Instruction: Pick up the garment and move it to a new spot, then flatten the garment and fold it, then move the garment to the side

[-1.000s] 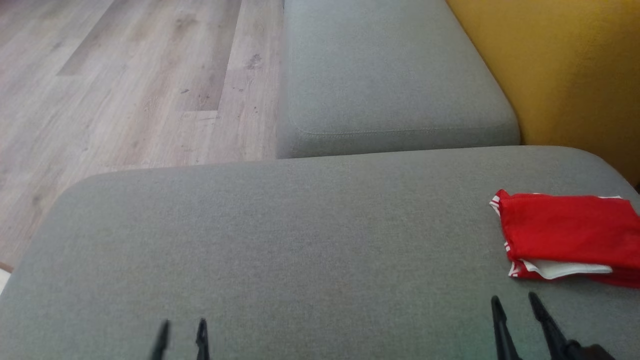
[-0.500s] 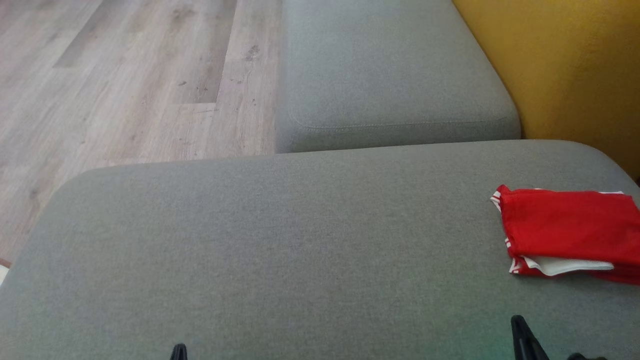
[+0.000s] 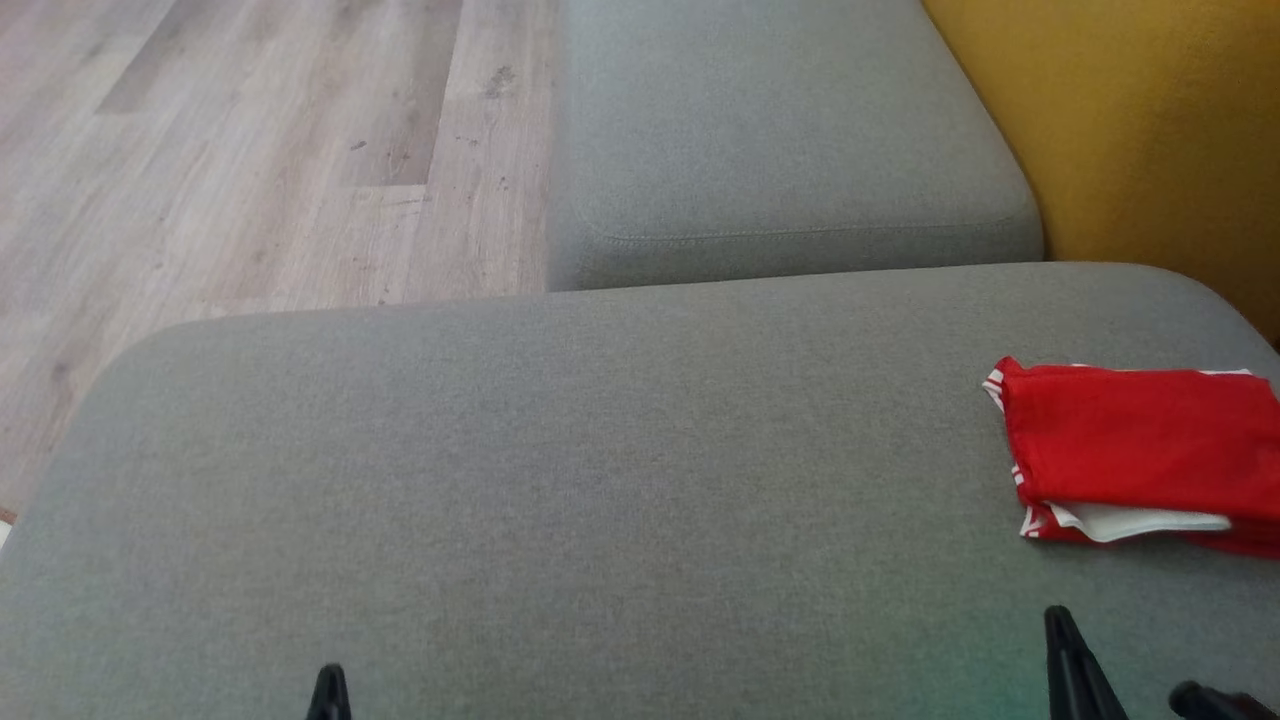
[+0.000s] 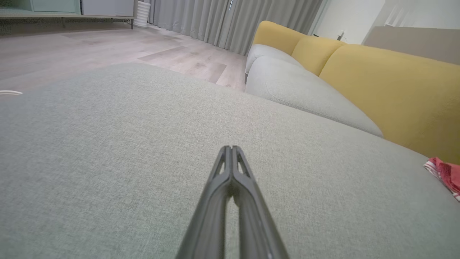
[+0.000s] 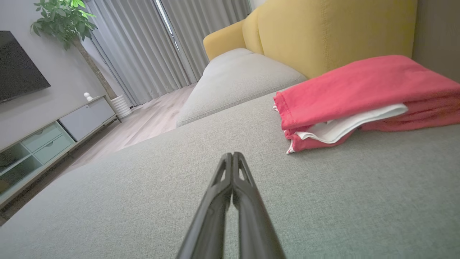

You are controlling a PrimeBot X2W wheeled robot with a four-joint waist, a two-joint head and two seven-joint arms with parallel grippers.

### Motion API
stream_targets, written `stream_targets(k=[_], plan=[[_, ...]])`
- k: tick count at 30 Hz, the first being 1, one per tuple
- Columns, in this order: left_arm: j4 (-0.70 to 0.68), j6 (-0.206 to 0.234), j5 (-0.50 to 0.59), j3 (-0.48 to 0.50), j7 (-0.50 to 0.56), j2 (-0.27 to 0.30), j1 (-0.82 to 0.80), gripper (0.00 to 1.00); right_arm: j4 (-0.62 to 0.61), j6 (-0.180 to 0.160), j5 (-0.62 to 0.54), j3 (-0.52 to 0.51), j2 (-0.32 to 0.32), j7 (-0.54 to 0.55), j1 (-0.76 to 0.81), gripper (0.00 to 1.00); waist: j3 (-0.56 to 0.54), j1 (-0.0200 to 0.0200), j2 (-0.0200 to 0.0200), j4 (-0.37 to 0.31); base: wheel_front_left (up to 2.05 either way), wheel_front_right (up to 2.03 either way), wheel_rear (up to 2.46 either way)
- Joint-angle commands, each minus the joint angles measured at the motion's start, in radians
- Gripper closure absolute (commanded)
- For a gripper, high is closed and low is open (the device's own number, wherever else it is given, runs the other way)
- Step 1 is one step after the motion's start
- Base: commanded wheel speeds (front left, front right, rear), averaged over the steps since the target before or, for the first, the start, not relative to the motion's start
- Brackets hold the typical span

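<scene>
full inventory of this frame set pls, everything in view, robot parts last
garment: 1, red with white trim, folded, right side of the near seat cushion
near seat cushion: 1, grey, under both grippers
far seat cushion: 1, grey, beyond the near one
backrest cushions: 3, yellow, along the sofa's right side
floor: 1, pale wood planks, left of the sofa
curtains: 1 run, grey, back wall
plant: 1, green, beside the curtains
TV: 1, dark, on the wall
cabinet: 1, pale, low, below the TV
left gripper: 1, dark, shut, empty, over the near cushion
right gripper: 1, dark, shut, empty, short of the garment
</scene>
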Motion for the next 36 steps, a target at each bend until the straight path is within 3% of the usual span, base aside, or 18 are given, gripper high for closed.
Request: stream_targets(k=[1,36], plan=[[-0.03,-0.009,-0.028,0.019,0.006,0.0,-0.058,1.0,-0.027,0.002,0.032,-0.003,-0.003,0.008,-0.058,1.0,0.003,0.0,0.0,0.0,0.0,0.0,0.0],[-0.018,-0.055,-0.445,0.088,0.107,-0.003,-0.173,1.0,0.001,0.004,0.461,-0.042,-0.004,0.108,-0.18,1.0,0.067,0.0,0.0,-0.008,0.0,0.0,0.0]])
